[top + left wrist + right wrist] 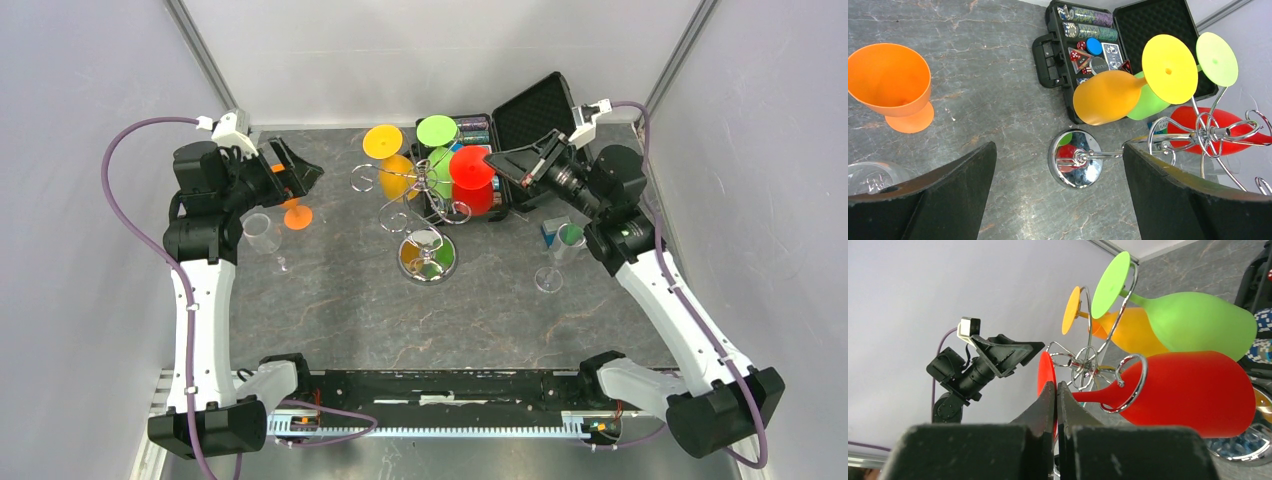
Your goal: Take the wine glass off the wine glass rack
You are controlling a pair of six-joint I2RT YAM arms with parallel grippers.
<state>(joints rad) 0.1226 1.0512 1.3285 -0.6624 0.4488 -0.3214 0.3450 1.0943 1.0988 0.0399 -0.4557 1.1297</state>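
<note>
The chrome wine glass rack (428, 205) stands mid-table on its round mirrored base (428, 257). A red wine glass (472, 178), a green one (437, 135) and a yellow-orange one (385, 150) hang on its wire arms. My right gripper (497, 160) is shut on the rim of the red glass's foot; in the right wrist view the gripper (1056, 385) pinches the thin red disc, and the red bowl (1188, 390) still sits in a wire loop. My left gripper (305, 175) is open and empty, above the table left of the rack; its wrist view shows the rack base (1075, 160) below.
An orange glass (296, 213) and a clear glass (262, 232) stand at the left near my left gripper. Another clear glass (560, 250) stands at the right beside my right arm. An open black case (520, 120) with poker chips lies behind the rack.
</note>
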